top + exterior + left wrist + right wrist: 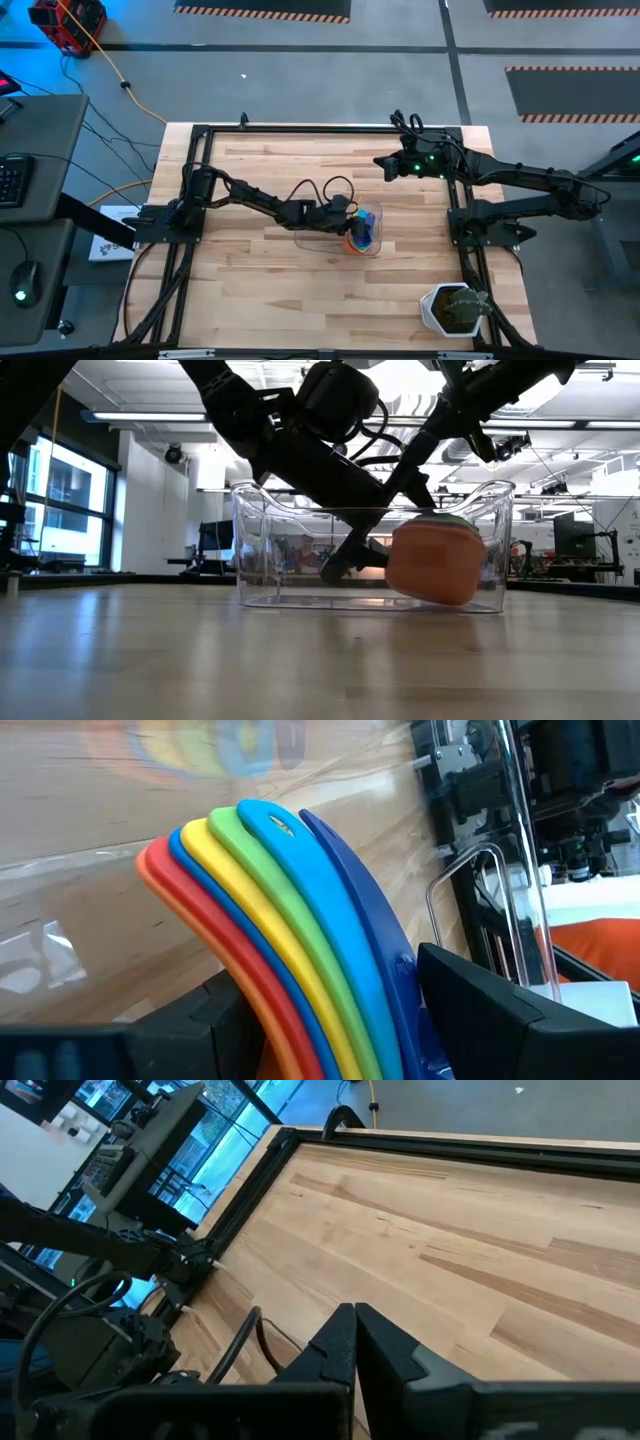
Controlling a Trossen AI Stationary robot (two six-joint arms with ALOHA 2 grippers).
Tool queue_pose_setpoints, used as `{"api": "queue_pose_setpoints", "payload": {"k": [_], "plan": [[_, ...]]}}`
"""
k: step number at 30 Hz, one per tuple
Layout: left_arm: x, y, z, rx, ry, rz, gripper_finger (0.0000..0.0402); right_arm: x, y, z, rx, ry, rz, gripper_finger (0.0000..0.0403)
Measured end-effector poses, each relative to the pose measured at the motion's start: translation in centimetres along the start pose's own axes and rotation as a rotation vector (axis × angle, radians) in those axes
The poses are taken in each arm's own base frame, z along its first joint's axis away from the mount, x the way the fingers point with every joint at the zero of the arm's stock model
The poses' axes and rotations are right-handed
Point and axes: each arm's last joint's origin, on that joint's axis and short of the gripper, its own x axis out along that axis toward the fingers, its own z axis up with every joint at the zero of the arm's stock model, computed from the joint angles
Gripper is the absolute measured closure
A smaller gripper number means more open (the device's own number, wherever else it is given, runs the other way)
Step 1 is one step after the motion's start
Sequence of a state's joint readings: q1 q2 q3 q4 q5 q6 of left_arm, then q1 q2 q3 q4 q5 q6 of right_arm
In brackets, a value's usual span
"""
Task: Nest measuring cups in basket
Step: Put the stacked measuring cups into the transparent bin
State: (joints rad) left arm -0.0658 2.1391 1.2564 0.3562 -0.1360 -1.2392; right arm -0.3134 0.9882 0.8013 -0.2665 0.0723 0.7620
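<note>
The measuring cups [361,232] sit nested in one stack inside the clear basket [262,545] at the table's middle. In the low view the outermost orange cup [436,565] is tilted, with a green rim above it. The left wrist view shows the handles [290,910] fanned out: red, blue, yellow, green, light blue, dark blue. My left gripper [330,1020] reaches into the basket from the table's left and is part open around these handles. My right gripper [355,1342] waits shut above the table's far right part [385,165]. My left gripper pinches the stacked handles together between its two fingers, one finger [205,1020] against the red handle [250,995], the other [480,1010] against the dark blue handle [400,980]. It comes slanting down from the table's left. The stack is tilted inside the basket; whether it touches the floor I cannot tell.
A white pot with a green plant [455,308] stands at the table's near right corner. Bare wood lies all around the basket [308,246]. Cables loop from the left arm just beyond the basket [335,188].
</note>
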Motion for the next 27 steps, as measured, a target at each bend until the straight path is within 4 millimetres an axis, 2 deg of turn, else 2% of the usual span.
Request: {"api": "queue_pose_setpoints", "payload": {"k": [14, 27], "plan": [[0.0, 0.0, 0.01, -0.005, -0.003, 0.001, 0.0165, 0.0, 0.0, 0.0, -0.001, 0.0, 0.0, 0.0402], [-0.01, -0.02, 0.0, -0.005, -0.004, 0.0, 0.01, 0.0, 0.0, 0.0, -0.002, 0.0, 0.0, 0.0402]]}}
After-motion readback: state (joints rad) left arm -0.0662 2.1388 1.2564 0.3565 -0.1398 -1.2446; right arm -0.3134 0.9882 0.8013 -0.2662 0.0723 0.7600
